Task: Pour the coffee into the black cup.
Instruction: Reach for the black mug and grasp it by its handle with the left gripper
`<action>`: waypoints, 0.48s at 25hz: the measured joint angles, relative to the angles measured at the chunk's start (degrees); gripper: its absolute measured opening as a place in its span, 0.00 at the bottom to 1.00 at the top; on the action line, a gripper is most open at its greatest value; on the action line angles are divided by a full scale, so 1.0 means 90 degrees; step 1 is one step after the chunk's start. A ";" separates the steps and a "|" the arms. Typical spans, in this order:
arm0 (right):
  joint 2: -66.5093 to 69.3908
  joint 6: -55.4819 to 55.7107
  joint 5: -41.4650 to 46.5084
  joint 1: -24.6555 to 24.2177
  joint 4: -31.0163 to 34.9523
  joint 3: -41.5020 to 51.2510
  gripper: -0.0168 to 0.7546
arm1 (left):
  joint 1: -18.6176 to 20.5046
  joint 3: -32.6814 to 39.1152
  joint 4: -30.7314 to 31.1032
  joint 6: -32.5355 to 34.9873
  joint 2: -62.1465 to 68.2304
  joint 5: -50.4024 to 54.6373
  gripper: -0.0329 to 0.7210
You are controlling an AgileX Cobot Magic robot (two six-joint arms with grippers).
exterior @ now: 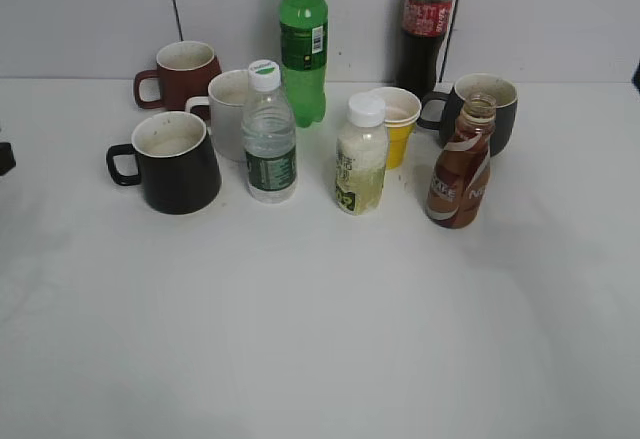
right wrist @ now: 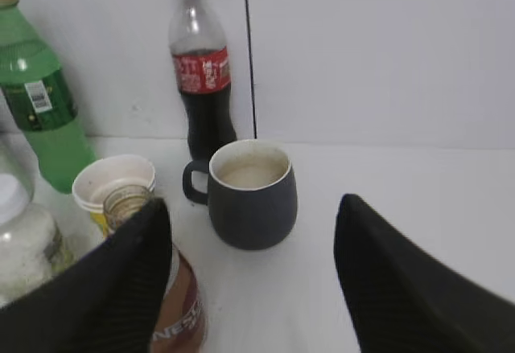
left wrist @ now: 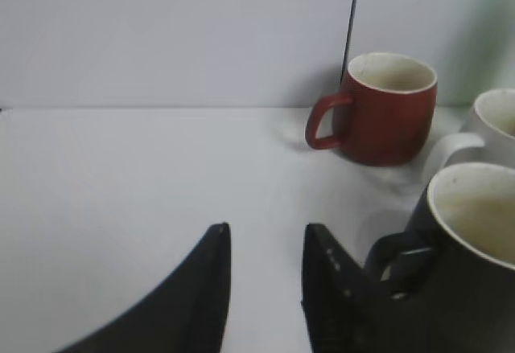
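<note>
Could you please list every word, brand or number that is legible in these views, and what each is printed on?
"NESC", cut off by the bottle's curve: on the coffee bottle label.
Cola bottle red label: white script too blurred to read.
Green bottle, water bottle and pale drink bottle labels: print too small to read.
The mugs show no text.

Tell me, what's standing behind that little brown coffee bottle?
Directly behind the coffee bottle stands a dark grey mug with a pale inside. Farther back, against the wall, is a tall cola bottle. The coffee bottle covers part of the mug's lower front.
</note>
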 joint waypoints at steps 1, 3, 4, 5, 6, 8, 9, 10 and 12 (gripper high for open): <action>0.0317 0.0000 -0.0199 0.0084 -0.0051 0.0000 0.64 | 0.0000 0.0000 0.0057 -0.0012 0.0271 -0.0181 0.36; 0.0881 0.0035 -0.0564 0.0228 -0.0239 0.0000 0.63 | 0.0000 0.0000 0.0278 -0.0064 0.0754 -0.0625 0.36; 0.1162 0.0051 -0.0807 0.0279 -0.0279 0.0032 0.63 | 0.0000 0.0000 0.0445 -0.0115 0.0970 -0.0815 0.36; 0.1419 0.0070 -0.1097 0.0332 -0.0313 0.0098 0.63 | 0.0000 0.0000 0.0629 -0.0163 0.1225 -0.1084 0.36; 0.1614 0.0080 -0.1353 0.0369 -0.0329 0.0176 0.63 | 0.0000 0.0000 0.0764 -0.0192 0.1440 -0.1393 0.36; 0.2051 0.0094 -0.1995 0.0437 -0.0387 0.0443 0.62 | 0.0000 0.0000 0.0999 -0.0237 0.2000 -0.2156 0.36; 0.2171 0.0102 -0.2267 0.0453 -0.0425 0.0533 0.62 | 0.0000 0.0000 0.1074 -0.0240 0.2203 -0.2443 0.36; 0.2332 0.0150 -0.2525 0.0457 -0.0481 0.0673 0.62 | 0.0000 0.0000 0.1140 -0.0242 0.2439 -0.2699 0.36; 0.2624 0.0305 -0.3134 0.0460 -0.0674 0.0921 0.62 | 0.0000 -0.0015 0.1188 -0.0248 0.2820 -0.2816 0.36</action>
